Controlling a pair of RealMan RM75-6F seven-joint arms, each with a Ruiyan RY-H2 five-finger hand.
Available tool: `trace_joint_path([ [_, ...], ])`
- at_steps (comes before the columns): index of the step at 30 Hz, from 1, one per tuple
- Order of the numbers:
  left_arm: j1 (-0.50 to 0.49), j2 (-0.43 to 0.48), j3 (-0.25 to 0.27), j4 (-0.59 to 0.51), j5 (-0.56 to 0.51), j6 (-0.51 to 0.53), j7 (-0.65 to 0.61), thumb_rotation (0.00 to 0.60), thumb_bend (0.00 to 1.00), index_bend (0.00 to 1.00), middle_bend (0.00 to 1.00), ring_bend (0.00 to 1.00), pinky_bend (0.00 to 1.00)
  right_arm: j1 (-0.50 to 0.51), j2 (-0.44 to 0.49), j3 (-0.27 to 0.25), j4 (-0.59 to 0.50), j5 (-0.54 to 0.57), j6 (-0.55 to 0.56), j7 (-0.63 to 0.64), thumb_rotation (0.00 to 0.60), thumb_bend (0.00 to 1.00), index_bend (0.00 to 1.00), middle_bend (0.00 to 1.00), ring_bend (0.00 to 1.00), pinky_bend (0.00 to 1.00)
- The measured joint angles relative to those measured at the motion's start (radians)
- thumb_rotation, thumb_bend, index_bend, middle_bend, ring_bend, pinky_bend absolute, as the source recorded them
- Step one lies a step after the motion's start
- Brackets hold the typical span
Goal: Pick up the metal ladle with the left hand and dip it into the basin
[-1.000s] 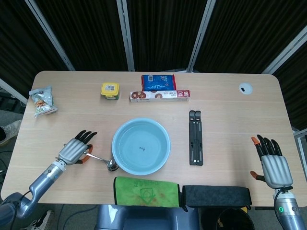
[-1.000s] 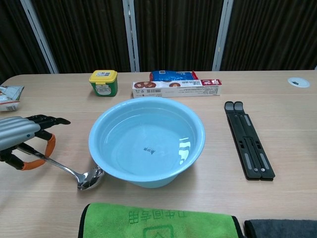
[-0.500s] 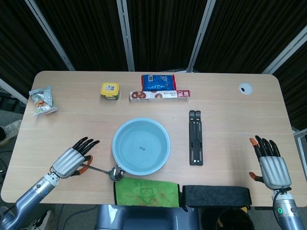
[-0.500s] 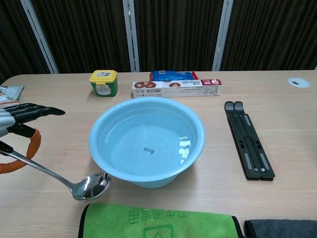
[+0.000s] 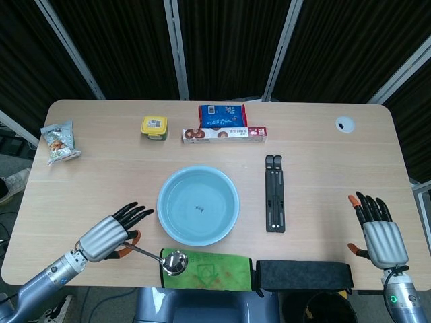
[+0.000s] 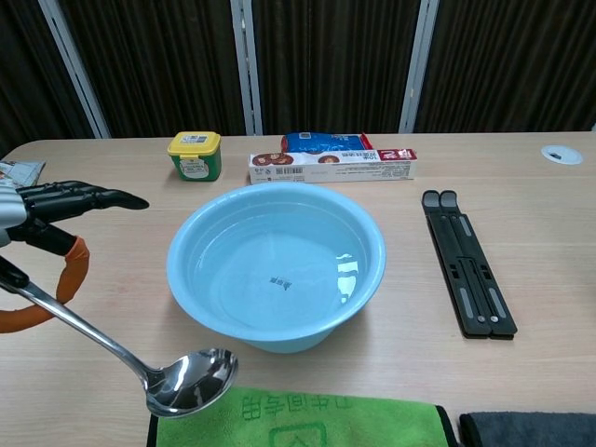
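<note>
Currently the left hand [image 5: 108,237] grips the ladle [image 6: 112,346] by its handle, fingers extended over it, bowl hanging above the towel [image 5: 205,269] at the basin's [image 5: 198,206] 7 o'clock. Recommended: clear the rim, then lower toward 1 o'clock. Right hand [image 5: 380,234] idle, fingers apart.

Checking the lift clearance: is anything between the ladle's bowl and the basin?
Nothing visible. The left hand holds the metal ladle with its bowl over the green towel's edge, the blue basin just beyond; only its near rim to clear.
</note>
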Motion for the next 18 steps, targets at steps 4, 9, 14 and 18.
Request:
trace_joint_path([
  [4, -0.025, 0.017, -0.017, -0.050, 0.018, -0.015, 0.036, 0.600, 0.44, 0.62, 0.00, 0.00, 0.00, -0.002, 0.006, -0.003, -0.002, -0.008, 0.004, 0.012, 0.600, 0.00, 0.00, 0.00, 0.00, 0.00],
  [9, -0.051, 0.022, -0.066, -0.090, -0.008, -0.054, 0.087, 0.600, 0.44, 0.63, 0.00, 0.00, 0.00, -0.005, 0.018, -0.005, -0.006, -0.019, 0.012, 0.032, 0.600, 0.00, 0.00, 0.00, 0.00, 0.00],
  [14, -0.074, 0.003, -0.119, -0.087, -0.081, -0.110, 0.124, 0.600, 0.43, 0.64, 0.00, 0.00, 0.00, -0.003, 0.018, -0.012, -0.002, -0.033, 0.005, 0.038, 0.600, 0.00, 0.00, 0.00, 0.00, 0.00],
  [18, -0.098, -0.019, -0.163, -0.068, -0.138, -0.157, 0.136, 0.600, 0.43, 0.64, 0.00, 0.00, 0.00, -0.002, 0.022, -0.013, -0.002, -0.035, 0.003, 0.049, 0.600, 0.00, 0.00, 0.00, 0.00, 0.00],
])
